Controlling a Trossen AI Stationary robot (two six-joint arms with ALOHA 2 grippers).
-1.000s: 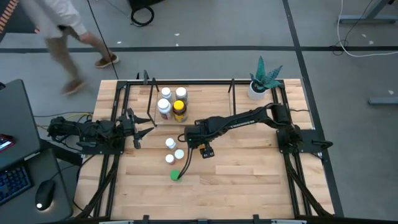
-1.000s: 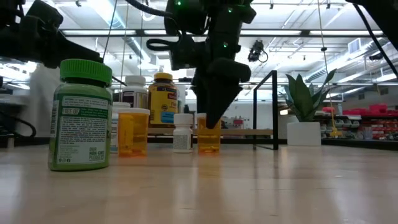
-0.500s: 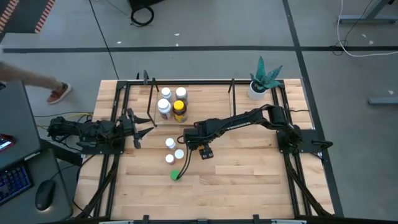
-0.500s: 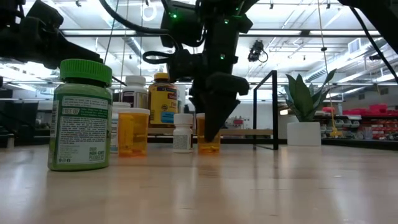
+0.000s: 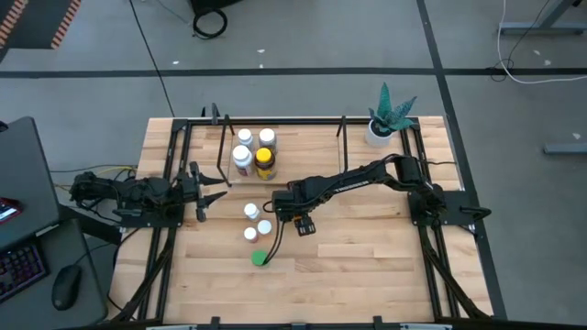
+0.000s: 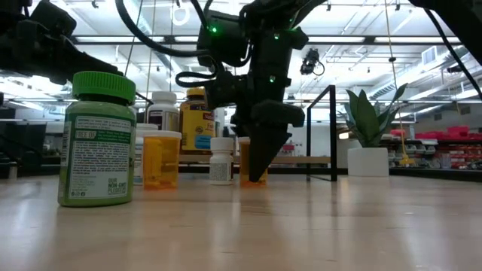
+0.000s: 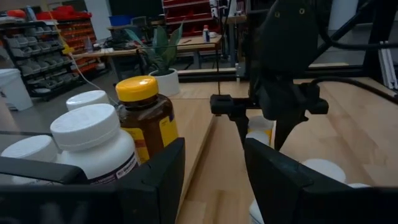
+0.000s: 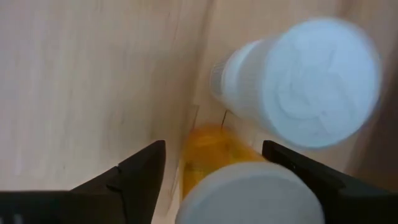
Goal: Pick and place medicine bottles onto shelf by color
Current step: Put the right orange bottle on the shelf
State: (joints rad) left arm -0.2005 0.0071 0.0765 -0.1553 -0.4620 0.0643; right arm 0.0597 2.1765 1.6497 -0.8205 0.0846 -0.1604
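My right gripper (image 5: pixel 278 205) is open and points down over an orange bottle with a white cap (image 8: pixel 249 193). Its fingers stand on either side of the cap with a gap showing. In the low view the gripper (image 6: pixel 258 169) hides most of that bottle (image 6: pixel 242 162). A white-capped bottle (image 8: pixel 305 81) stands close beside it. The green bottle (image 5: pixel 260 258) stands on its base nearer the near edge. An amber bottle (image 5: pixel 265 163) and three white ones stand in the shelf (image 5: pixel 224 147). My left gripper (image 5: pixel 213 192) waits open at the shelf's left end.
Three white-capped bottles (image 5: pixel 250 211) stand close to the left of my right gripper. Another orange bottle (image 6: pixel 160 158) and a small white one (image 6: pixel 221 160) show in the low view. A potted plant (image 5: pixel 380 128) stands at the far right corner. Black rails run along both table sides.
My right gripper has come down over the orange bottle, its fingertips sinking almost to the table in the low view. A person beyond the far left corner has walked out of view.
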